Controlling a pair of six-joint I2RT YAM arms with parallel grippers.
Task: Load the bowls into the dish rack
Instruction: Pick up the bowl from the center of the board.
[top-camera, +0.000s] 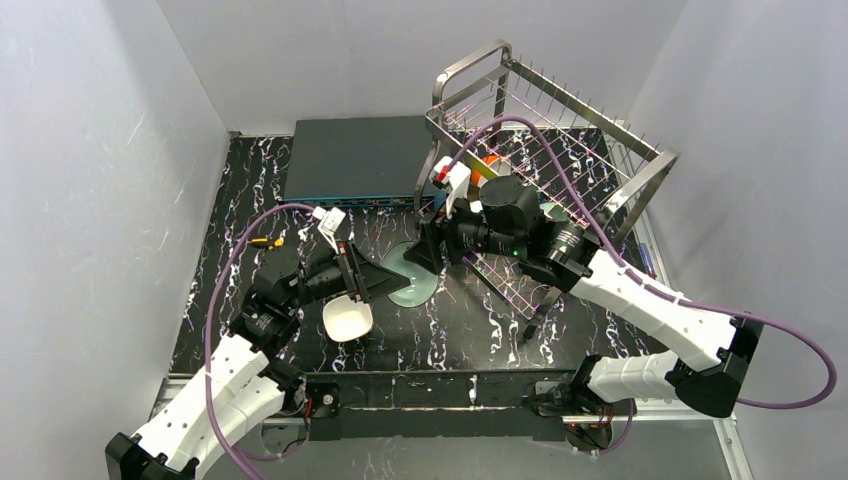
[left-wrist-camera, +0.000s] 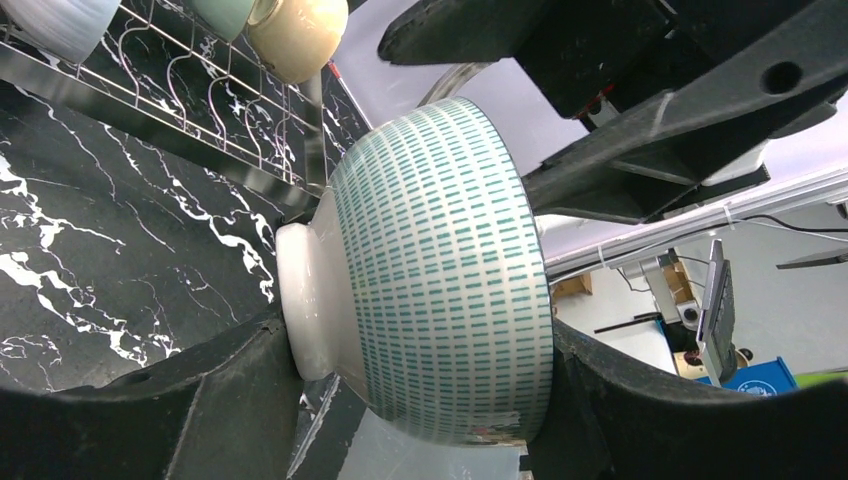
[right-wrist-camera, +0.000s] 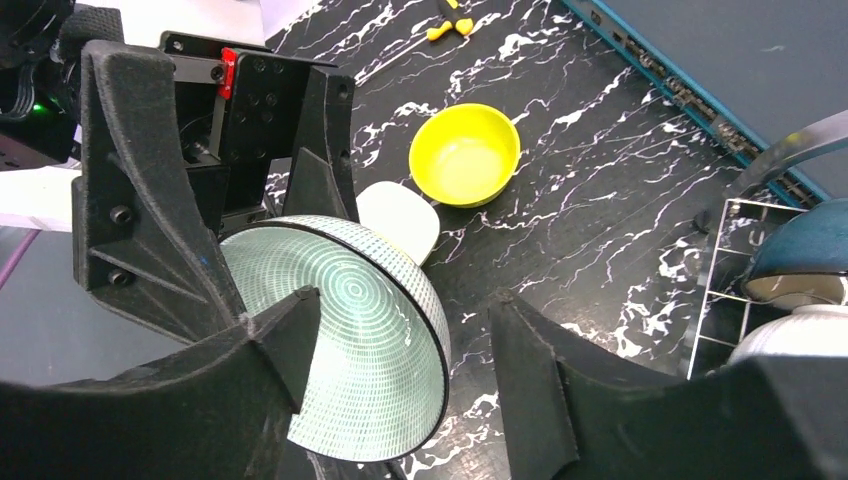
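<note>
From above, we see the teal-dashed white ceramic bowl (top-camera: 415, 283) held level, open side up, between both arms, near the shiny steel wire dish rack (top-camera: 560, 120) but not in it.

On the left wrist camera, the left gripper (left-wrist-camera: 430, 385) is clamped across it, foot to rim.

On the right wrist camera, the right gripper (right-wrist-camera: 400, 305) straddles its rim, jaws apart.

We judge the bowl rigid, glazed, slippery and breakable, so the foot-and-rim hold suits it.
</note>
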